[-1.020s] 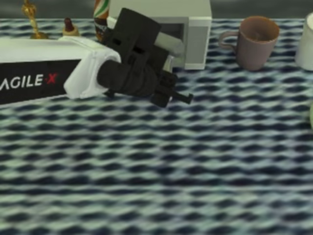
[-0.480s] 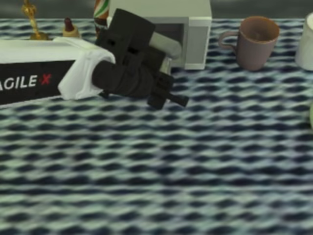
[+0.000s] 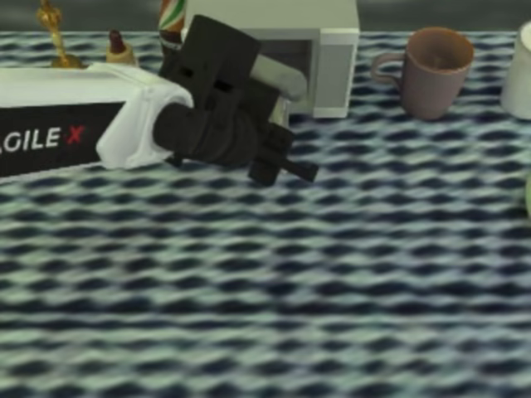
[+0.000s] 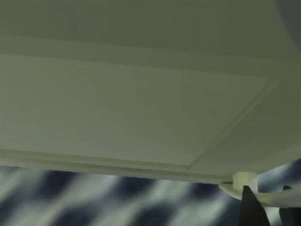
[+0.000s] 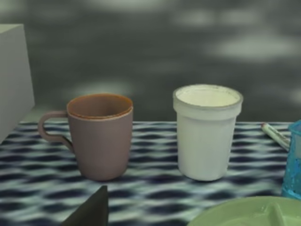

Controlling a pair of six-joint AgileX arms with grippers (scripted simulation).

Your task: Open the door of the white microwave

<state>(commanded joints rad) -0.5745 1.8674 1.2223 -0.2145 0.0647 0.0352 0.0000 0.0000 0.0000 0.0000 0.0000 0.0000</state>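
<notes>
One patterned blue-white table [image 3: 332, 274] carries everything. White microwave [image 3: 332, 50] sits at far edge, left of centre; its door [image 3: 278, 79] is swung partly out w/ left arm across it. Left pincer [image 3: 278, 137] is at door's handle edge; fingers' state: can't tell. Right of microwave: brown mug [image 3: 436, 70], then white cup [image 5: 207, 132]. Right pincer not seen in top view.
</notes>
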